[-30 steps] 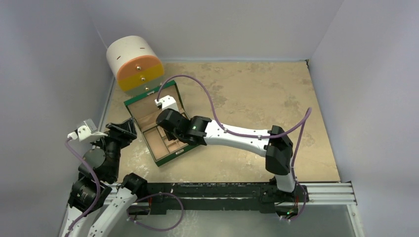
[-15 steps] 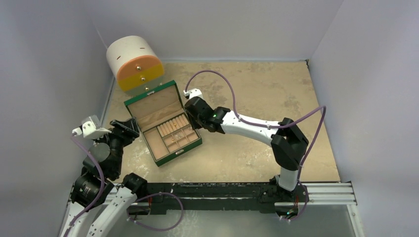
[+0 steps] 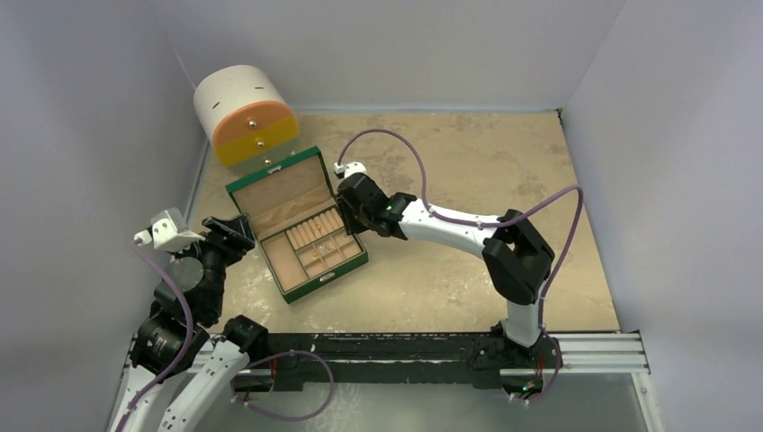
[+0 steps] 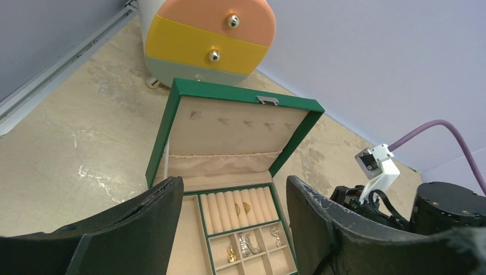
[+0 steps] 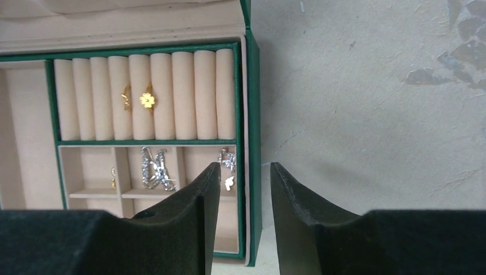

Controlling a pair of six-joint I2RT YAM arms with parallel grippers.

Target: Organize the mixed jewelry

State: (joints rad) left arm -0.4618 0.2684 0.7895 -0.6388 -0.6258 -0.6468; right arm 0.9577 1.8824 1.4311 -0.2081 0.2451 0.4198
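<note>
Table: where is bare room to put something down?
Bare: the table's far right part, between right arm and right wall; also the strip between box and rail. Crowded: far left corner, with drawer case, box and left gripper.

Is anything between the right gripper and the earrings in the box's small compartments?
Nothing visible covers them. The lid is open and tilted back, and the earrings lie bare in their compartments. The right gripper hangs with jaws apart above the box's right wall; that wall is the only thing near its path.
</note>
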